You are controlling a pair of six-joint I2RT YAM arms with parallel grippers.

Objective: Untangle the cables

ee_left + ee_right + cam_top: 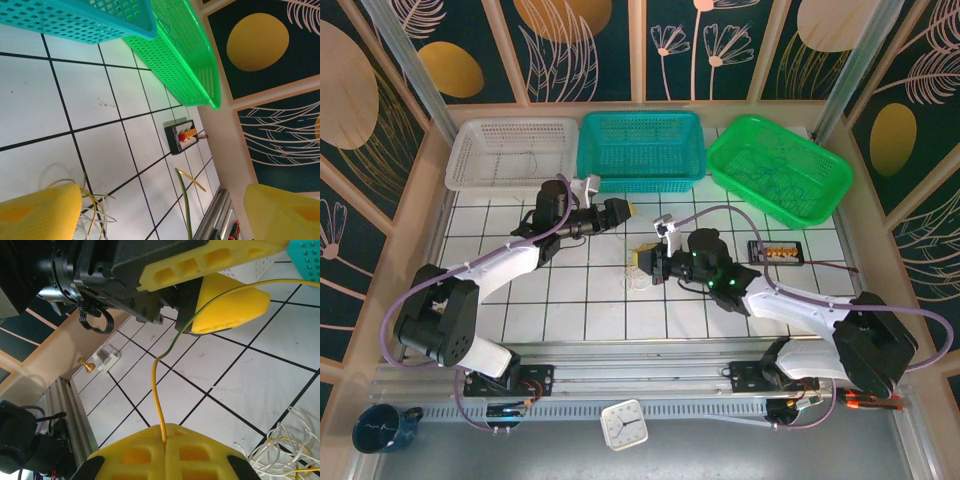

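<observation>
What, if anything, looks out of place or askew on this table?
The green basket sits askew, turned at an angle to the teal basket and white basket, which line up squarely along the far edge. Nothing looks spilled or damaged.

Left arm (505, 265) and right arm (795, 308) wore white shells over black joints, with bulky black motors (440, 325) at their bases. Lilac cords (390, 318) looped beside each. Left pincer (620, 209) and right pincer (165, 440) had yellow fingers (40, 210), ribbed and pocketed. Green lights (706, 266) dotted the right wrist
</observation>
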